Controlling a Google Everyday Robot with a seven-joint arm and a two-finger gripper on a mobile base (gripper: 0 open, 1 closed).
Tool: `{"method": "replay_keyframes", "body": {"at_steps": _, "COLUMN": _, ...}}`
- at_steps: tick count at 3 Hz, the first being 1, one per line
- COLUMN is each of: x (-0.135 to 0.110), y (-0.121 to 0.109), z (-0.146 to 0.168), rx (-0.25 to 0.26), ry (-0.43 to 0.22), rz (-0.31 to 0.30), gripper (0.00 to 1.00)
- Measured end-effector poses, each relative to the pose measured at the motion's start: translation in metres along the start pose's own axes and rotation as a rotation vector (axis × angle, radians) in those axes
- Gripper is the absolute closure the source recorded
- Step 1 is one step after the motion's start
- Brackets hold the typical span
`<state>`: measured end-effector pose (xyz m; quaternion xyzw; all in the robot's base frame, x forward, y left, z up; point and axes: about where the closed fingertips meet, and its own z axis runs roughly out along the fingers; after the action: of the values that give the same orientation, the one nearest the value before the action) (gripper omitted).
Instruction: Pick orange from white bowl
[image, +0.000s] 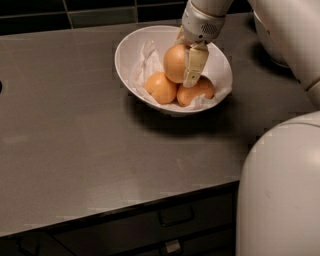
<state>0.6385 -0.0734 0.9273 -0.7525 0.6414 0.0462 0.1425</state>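
Note:
The white bowl (123, 56), lined with crumpled white paper (141, 67), stands at the back middle of the grey counter. The orange (174, 62), large and dull tan-yellow, sits on top of two smaller, brighter orange fruits (160, 88) (197, 91) in the bowl. My gripper (181, 71) reaches down into the bowl from above. One cream finger (194, 64) lies against the orange's right side. The other finger is hidden behind the orange. The gripper is shut on the orange.
The grey counter (85, 150) spreads to the left and front, with its front edge above dark drawers (175, 216). My white robot body (280, 195) fills the lower right. My arm (290, 35) crosses the upper right. Dark tiles run along the back.

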Motion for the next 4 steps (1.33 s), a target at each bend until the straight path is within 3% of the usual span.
{"method": "replay_keyframes", "body": {"at_steps": 1, "x": -0.0011, "y": -0.0009, "z": -0.0016, "rx": -0.002, "ry": -0.003, "rz": 0.001, "gripper": 0.24}}
{"method": "replay_keyframes", "body": {"at_steps": 2, "x": -0.0010, "y": -0.0009, "z": -0.0017, "rx": -0.001, "ry": -0.003, "rz": 0.001, "gripper": 0.42}}
{"method": "replay_keyframes", "body": {"at_steps": 4, "x": -0.0011, "y": -0.0010, "z": -0.0020, "rx": -0.001, "ry": -0.003, "rz": 0.001, "gripper": 0.89}}
